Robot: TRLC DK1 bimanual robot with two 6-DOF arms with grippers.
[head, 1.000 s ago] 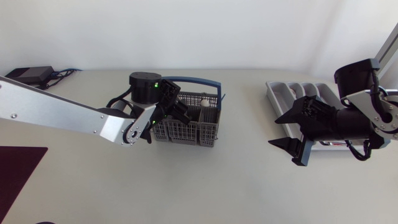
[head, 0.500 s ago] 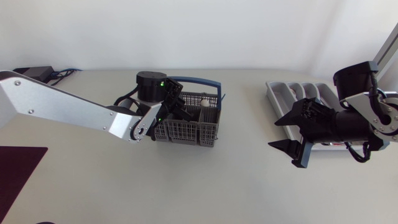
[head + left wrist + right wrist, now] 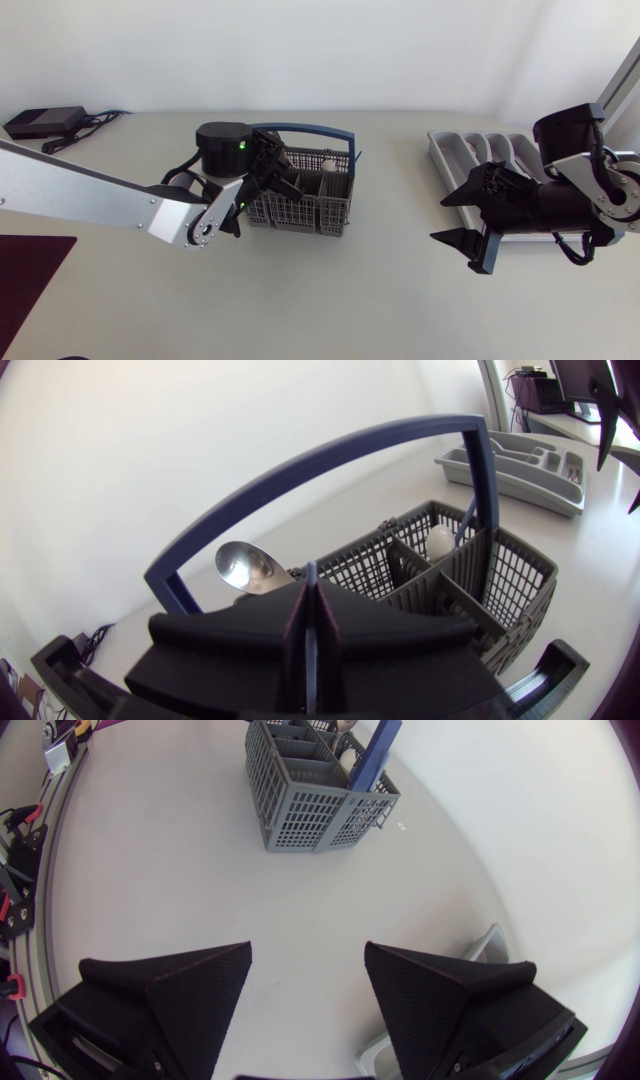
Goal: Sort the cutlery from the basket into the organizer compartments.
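Note:
The grey cutlery basket with a blue handle stands at the table's middle. My left gripper is above its left end, under the handle. In the left wrist view its fingers meet on a thin bluish strip; a metal spoon's bowl shows just ahead of the tips. A white round-ended piece stands in a far compartment. The grey organizer lies at the right. My right gripper hangs open and empty beside it, facing the basket.
A black power brick with cables lies at the back left. A dark mat covers the front left corner. Bare tabletop stretches between basket and organizer.
My left arm's wrist has swung a little to the left while its gripper stayed over the basket. The right arm has barely shifted.

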